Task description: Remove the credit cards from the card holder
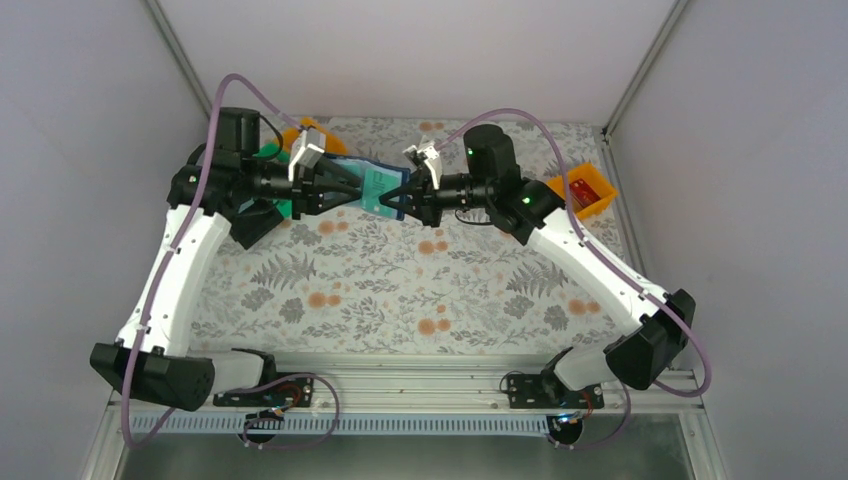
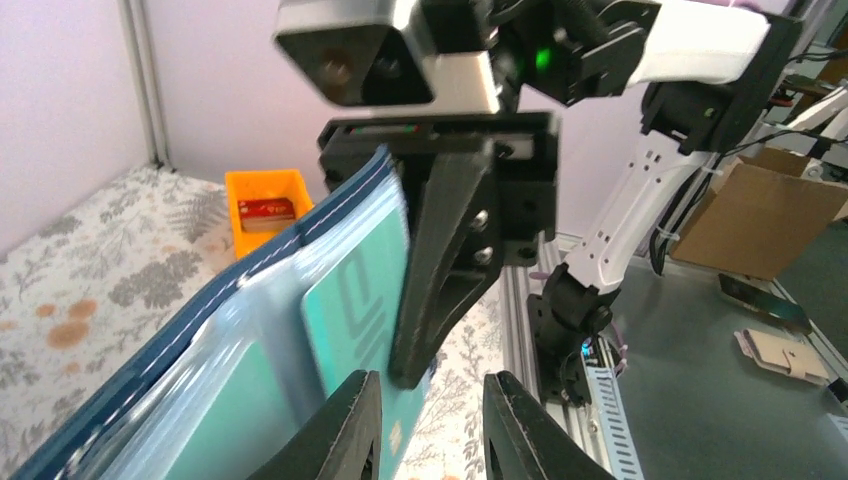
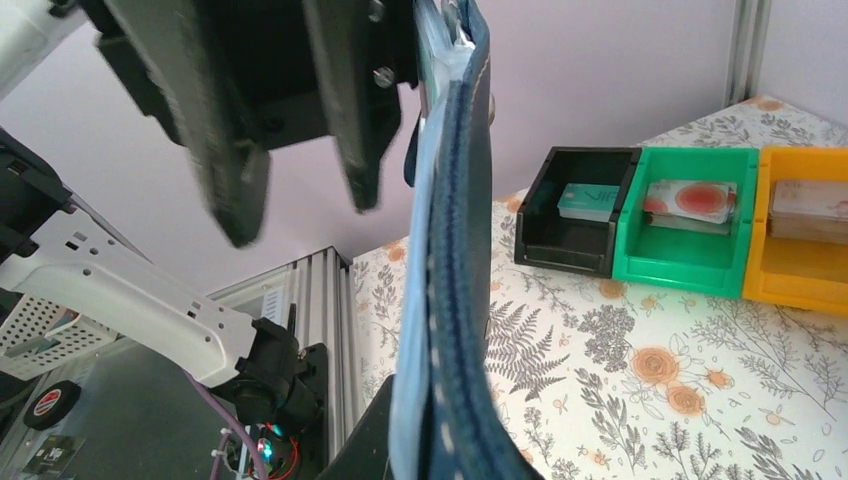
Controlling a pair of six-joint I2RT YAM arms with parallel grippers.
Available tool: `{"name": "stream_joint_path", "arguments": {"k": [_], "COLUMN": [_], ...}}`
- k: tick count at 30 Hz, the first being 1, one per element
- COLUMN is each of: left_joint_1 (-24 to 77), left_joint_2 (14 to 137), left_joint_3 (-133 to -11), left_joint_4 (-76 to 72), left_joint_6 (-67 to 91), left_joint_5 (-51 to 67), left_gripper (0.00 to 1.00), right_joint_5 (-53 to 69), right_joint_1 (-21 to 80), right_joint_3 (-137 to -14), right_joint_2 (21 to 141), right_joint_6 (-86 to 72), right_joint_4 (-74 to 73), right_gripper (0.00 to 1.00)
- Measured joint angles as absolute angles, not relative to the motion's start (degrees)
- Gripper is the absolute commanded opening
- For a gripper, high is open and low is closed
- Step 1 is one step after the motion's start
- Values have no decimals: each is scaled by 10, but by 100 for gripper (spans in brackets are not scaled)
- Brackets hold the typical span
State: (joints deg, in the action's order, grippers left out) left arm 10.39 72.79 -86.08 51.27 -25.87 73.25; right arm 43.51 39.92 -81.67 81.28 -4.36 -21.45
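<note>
The card holder [image 2: 250,335], navy outside with light blue pockets, hangs open in the air between my two grippers; it also shows in the top view [image 1: 368,170]. A teal credit card [image 2: 350,300] sticks out of a pocket. My right gripper [image 3: 440,445] is shut on the holder [image 3: 455,250], seen edge-on, and its black finger [image 2: 440,260] presses on the card side. My left gripper [image 2: 430,425] is open, its jaws either side of the teal card's lower edge, one finger [image 2: 345,435] against the card. In the top view the grippers meet at the back centre [image 1: 385,190].
Black [image 3: 575,215], green [image 3: 690,240] and orange [image 3: 800,265] bins stand in a row at the back left, each with a card inside; the green one holds a pale card with a red blotch [image 3: 692,200]. Another orange bin [image 1: 583,192] with a red card sits at the back right.
</note>
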Motion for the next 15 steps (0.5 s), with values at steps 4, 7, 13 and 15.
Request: {"name": "stream_joint_path", "arguments": {"k": [4,7,13,15], "left_joint_1": [104,104,116,120], "left_joint_2": [731,736,737,737], "left_joint_3": [-840,-832,-815,-814], "left_joint_4": [505,498,496,500], "left_joint_6": [-245,-239,-238,-242], "left_joint_5": [718,713,726,733], "left_gripper": [30,32,20,11], "right_joint_5": [448,460,467,471], "right_joint_1": [399,400,400,400], "right_joint_3": [-818,-818,-817,-817], "right_joint_2": [814,814,813,813], "right_joint_6": [-42,-37,-32,-31], "right_joint_4": [-214,-212,-205,-203], "right_gripper": [4,4,4,4]}}
